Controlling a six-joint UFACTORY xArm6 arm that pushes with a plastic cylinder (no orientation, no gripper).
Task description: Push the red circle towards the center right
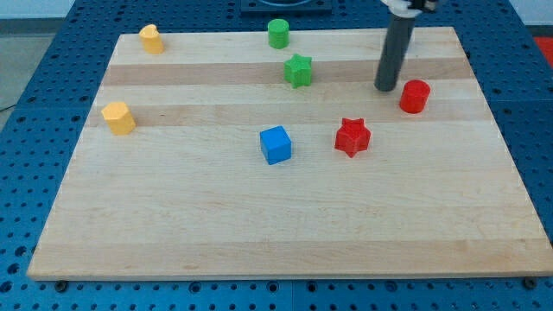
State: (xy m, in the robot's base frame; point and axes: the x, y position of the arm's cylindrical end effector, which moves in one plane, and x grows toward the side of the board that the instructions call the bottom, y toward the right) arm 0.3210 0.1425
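Wooden board (285, 242) on a blue perforated table (43, 104), seen from the view's bottom edge upward. The lower part of the board carries only bare planks.

Nearest block: blue cube (276, 144), just left of the board's middle. To its right, near but apart, a red star (352, 136). At about the same depth, close to the view's left edge of the board, a yellow block (118, 117), its outline probably hexagonal, though the view is too coarse to be sure.

Next row back: the red circle (415, 96), a short upright cylinder, stands in the right part of the board, somewhat above mid-height and well short of the right edge. My tip (385, 87) rests on the board just beside the red circle, to its left and slightly farther back; a narrow strip of wood seems to separate them, so contact is not evident. The dark rod rises from there toward the view's top and leaves the frame. The arm has no jaws; nothing is grasped.

Farther back, left of the rod, a green star (299, 70). Beyond it, at the far edge, a green cylinder (278, 34). At the far left corner, a second yellow block (151, 39), its shape indistinct.
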